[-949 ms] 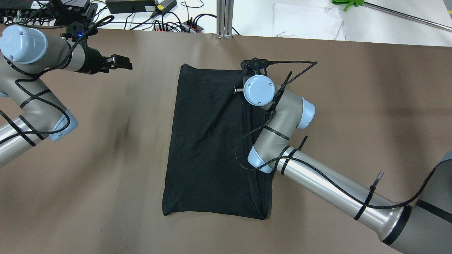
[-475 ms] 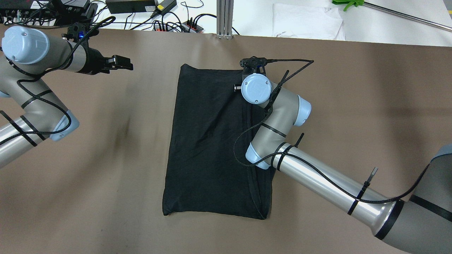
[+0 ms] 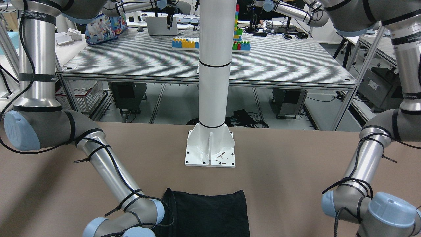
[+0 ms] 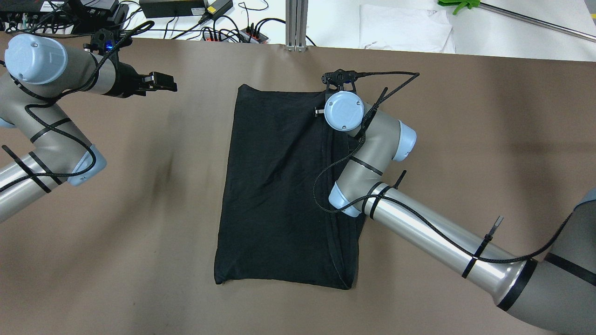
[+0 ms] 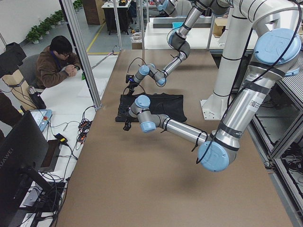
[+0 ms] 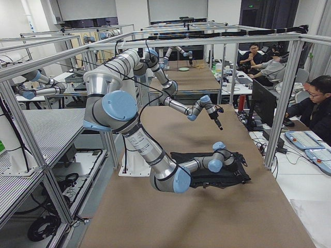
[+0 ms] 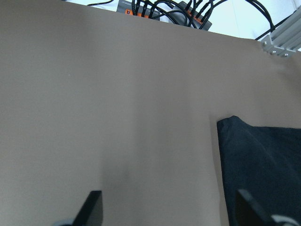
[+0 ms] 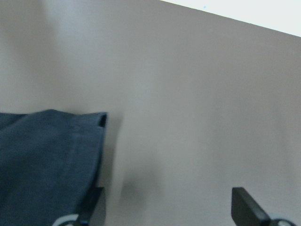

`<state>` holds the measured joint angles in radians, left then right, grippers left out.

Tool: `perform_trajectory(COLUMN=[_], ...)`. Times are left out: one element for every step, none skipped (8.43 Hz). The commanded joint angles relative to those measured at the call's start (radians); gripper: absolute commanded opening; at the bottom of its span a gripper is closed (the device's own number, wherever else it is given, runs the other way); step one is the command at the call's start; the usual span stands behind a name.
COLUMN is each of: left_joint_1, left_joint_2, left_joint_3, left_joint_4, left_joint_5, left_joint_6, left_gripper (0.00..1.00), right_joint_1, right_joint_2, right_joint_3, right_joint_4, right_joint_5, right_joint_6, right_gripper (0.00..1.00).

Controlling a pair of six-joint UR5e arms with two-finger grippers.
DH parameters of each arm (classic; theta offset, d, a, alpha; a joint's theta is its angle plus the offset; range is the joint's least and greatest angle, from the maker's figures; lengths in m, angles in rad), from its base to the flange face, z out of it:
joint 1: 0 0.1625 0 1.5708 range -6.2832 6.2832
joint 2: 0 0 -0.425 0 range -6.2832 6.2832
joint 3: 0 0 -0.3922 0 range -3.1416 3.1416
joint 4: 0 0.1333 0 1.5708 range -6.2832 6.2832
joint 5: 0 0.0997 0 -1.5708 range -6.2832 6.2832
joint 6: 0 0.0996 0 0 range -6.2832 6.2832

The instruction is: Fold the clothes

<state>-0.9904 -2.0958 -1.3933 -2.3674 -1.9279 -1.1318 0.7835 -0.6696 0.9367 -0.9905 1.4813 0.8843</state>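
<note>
The clothes, one black garment (image 4: 279, 186), lies flat on the brown table as a folded rectangle, long side running front to back. It also shows in the front-facing view (image 3: 210, 212). My right wrist hangs over its far right corner. In the right wrist view my right gripper (image 8: 169, 207) is open and empty, with the garment's corner (image 8: 47, 155) by its left fingertip (image 8: 94, 202). My left gripper (image 4: 166, 83) is open and empty above bare table, well left of the garment's far left corner (image 7: 263, 165).
The white pillar base (image 3: 210, 149) stands behind the garment on the robot's side. Power strips and cables (image 4: 233, 32) and a white cloth (image 4: 405, 28) lie beyond the table's far edge. An operator (image 5: 57, 61) sits there.
My right wrist has shifted slightly toward the table's far edge above the garment's corner. The left gripper has barely moved. The garment lies as before.
</note>
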Motion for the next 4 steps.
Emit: perform_trajectory(left_joint_1=[0.003, 0.003, 0.003, 0.003], left_joint_2=[-0.019, -0.020, -0.023, -0.026], left_joint_3=[0.005, 0.007, 0.011, 0.013], left_joint_4=[0.007, 0.007, 0.007, 0.008], left_joint_5=[0.004, 0.003, 0.003, 0.003], left_joint_6=[-0.003, -0.003, -0.003, -0.003], left_gripper=[1.00, 1.00, 1.00, 1.00], right_joint_1=[0.045, 0.051, 0.071, 0.071], right_joint_2=[-0.120, -0.116, -0.096, -0.046], right_joint_3=[0.072, 0.106, 0.144, 0.171], right_joint_4=[0.029, 0.015, -0.028, -0.107], right_joint_5=[0.045, 0.104, 0.170, 0.184], right_joint_6=[-0.087, -0.081, -0.079, -0.068], right_gripper=[0.94, 0.94, 0.94, 0.94])
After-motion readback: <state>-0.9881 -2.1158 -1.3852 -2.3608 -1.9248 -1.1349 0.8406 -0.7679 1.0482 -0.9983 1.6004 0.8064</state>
